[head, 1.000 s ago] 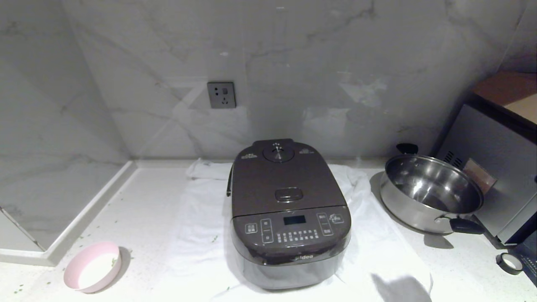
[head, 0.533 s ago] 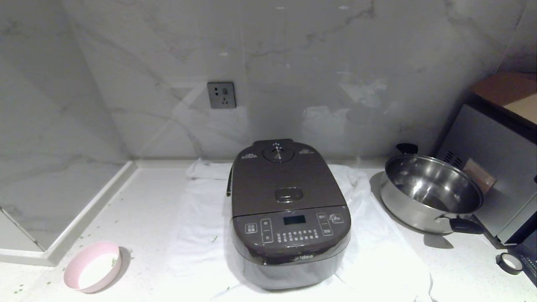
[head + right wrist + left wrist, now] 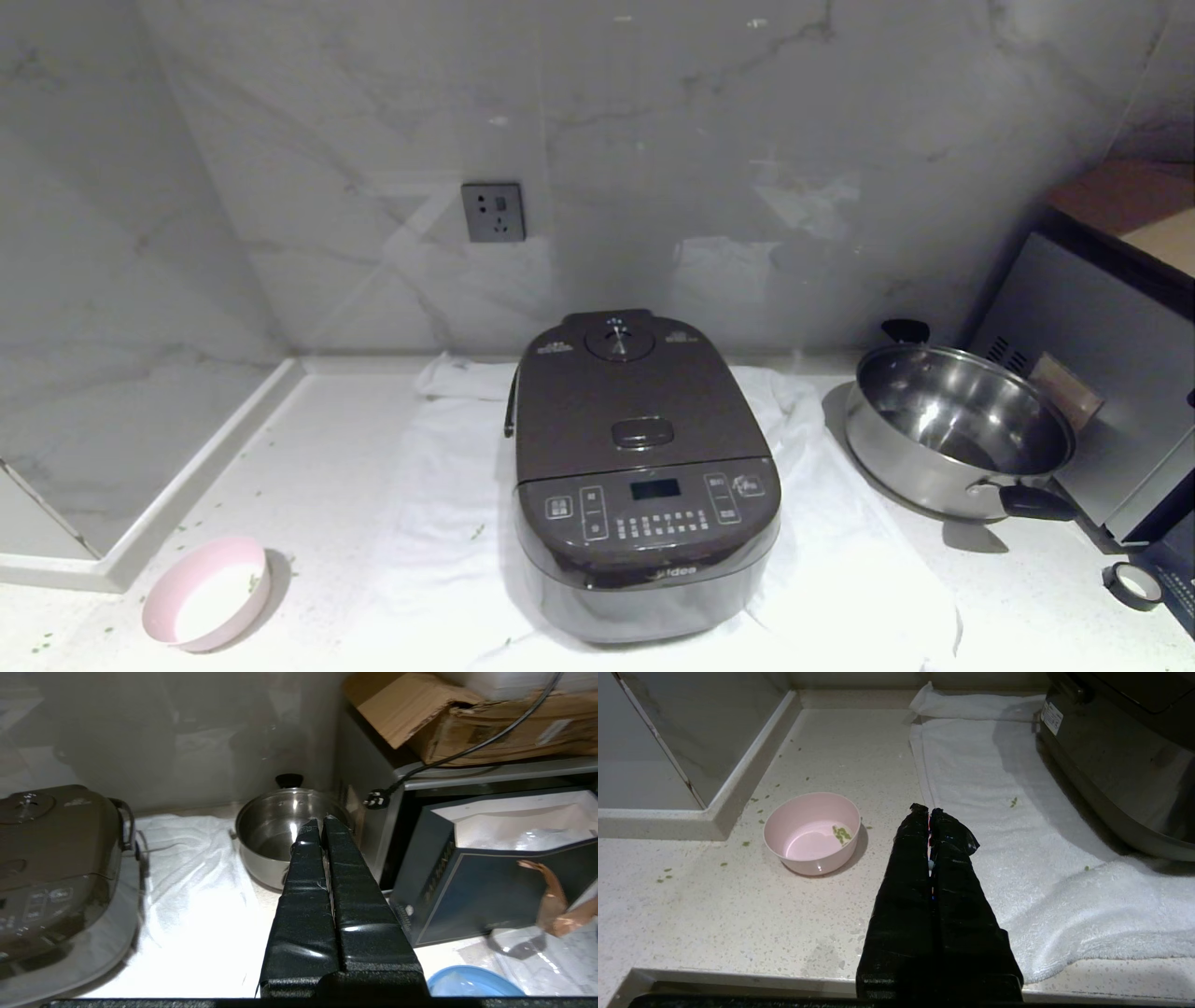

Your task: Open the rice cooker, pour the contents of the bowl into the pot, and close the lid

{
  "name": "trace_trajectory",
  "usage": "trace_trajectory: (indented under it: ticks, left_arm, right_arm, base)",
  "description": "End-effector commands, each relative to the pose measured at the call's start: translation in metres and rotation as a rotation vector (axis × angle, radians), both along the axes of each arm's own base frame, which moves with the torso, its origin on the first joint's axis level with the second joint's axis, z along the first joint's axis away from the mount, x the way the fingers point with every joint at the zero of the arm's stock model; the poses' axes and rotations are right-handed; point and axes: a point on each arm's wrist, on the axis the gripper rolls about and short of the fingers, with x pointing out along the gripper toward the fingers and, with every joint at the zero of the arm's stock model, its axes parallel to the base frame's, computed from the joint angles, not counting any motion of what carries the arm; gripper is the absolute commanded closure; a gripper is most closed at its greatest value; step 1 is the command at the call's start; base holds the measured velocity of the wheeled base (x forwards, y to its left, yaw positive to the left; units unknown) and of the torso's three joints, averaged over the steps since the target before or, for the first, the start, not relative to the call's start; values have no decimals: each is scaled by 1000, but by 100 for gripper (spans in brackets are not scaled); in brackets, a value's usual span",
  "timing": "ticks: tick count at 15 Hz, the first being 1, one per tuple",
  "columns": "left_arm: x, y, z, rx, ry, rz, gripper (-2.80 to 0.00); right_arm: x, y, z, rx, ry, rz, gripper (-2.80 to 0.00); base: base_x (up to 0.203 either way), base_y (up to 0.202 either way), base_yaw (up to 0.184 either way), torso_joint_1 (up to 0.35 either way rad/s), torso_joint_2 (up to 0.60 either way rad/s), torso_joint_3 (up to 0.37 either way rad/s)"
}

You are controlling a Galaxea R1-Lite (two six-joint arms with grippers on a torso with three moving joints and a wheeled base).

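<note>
Item one, dead centre of my head view: the large dark brown-grey rounded-square rice cooker (image 3: 644, 485), standing on a white terry towel (image 3: 439, 523) spread over the pale speckled counter (image 3: 327, 457). Its hinged dark brown lid (image 3: 635, 401) is down and flush, round steam vent at the 12 o'clock edge, release button just above the front button panel. I cannot see the inner pot with the lid down.

Item two, at 8 o'clock from the cooker and well apart from it: the small shallow bowl (image 3: 207, 593), pale pink outside, upright on the bare counter off the towel. A few chopped bright-green bits (image 3: 841, 834) cling to its inner wall; more lie loose on the counter around it and on the towel.

Item three, at 3 o'clock from the cooker: a shiny steel pan with black handles (image 3: 962, 429), beside the towel's edge, with a grey metal appliance box just past it.

Item four, at 11 o'clock above the cooker: a grey wall socket (image 3: 493, 211) on the marble backsplash.

My left gripper (image 3: 928, 810) hovers above the counter between bowl and towel, fingers pressed together, holding nothing. My right gripper (image 3: 320, 823) points toward the steel pan, fingers likewise pressed together and empty.
</note>
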Motion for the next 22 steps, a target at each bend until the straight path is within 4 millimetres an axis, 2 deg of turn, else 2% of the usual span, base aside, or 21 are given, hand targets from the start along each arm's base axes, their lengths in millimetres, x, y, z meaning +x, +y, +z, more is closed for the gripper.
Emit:
trace_trajectory:
  ticks: [1, 7, 10, 12, 16, 20, 22]
  left_arm:
    - [0, 0, 0, -2, -1, 0, 0]
    - [0, 0, 0, -3, -1, 1, 0]
    - [0, 0, 0, -9, -1, 3, 0]
    - [0, 0, 0, -19, -2, 8, 0]
    - [0, 0, 0, -18, -2, 10, 0]
    - [0, 0, 0, -18, -2, 9, 0]
    - [0, 0, 0, -16, -2, 11, 0]
  right_arm:
    - [-24, 4, -18, -15, -65, -19, 0]
    - [-44, 8, -48, -50, -121, 53, 0]
    - [-47, 8, -82, -85, -114, 111, 0]
    - [-35, 8, -108, -59, -48, 130, 0]
    - [-7, 8, -139, -1, 55, 144, 0]
    - [32, 9, -181, -57, 58, 159, 0]
    - [44, 9, -200, -87, 24, 174, 0]
  base:
    - [0, 0, 0, 0, 0, 0]
    - [0, 0, 0, 0, 0, 0]
    - [0, 0, 0, 0, 0, 0]
    - [0, 0, 0, 0, 0, 0]
    - [0, 0, 0, 0, 0, 0]
    - [0, 0, 0, 0, 0, 0]
    - [0, 0, 0, 0, 0, 0]
